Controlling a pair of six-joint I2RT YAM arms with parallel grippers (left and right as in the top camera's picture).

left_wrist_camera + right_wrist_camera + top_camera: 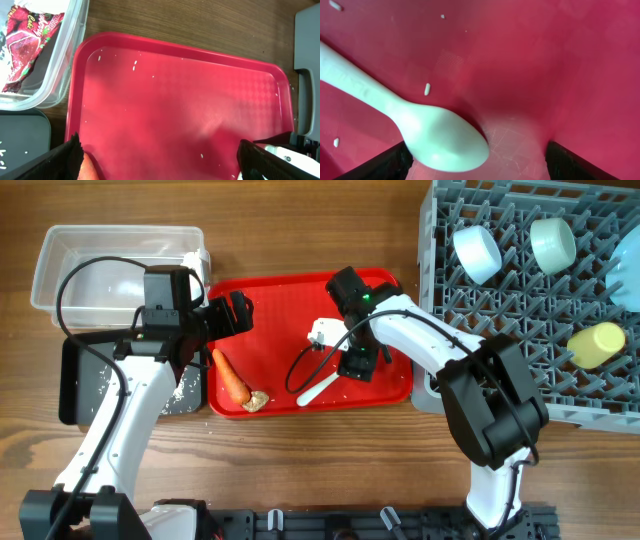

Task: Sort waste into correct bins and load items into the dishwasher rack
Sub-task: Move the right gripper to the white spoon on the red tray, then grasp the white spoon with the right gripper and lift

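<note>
Right gripper (477, 166) open over the white spoon (442, 139), bowl off-centre, so we centre it, drop flush to the red tray (570, 60), then pinch.

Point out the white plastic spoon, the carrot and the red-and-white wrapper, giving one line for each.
white plastic spoon (445, 137), right wrist view, on the middle of its bowl.
carrot (231, 376), overhead view, on the middle of its orange body.
red-and-white wrapper (25, 47), left wrist view, on its red printed face.
</note>
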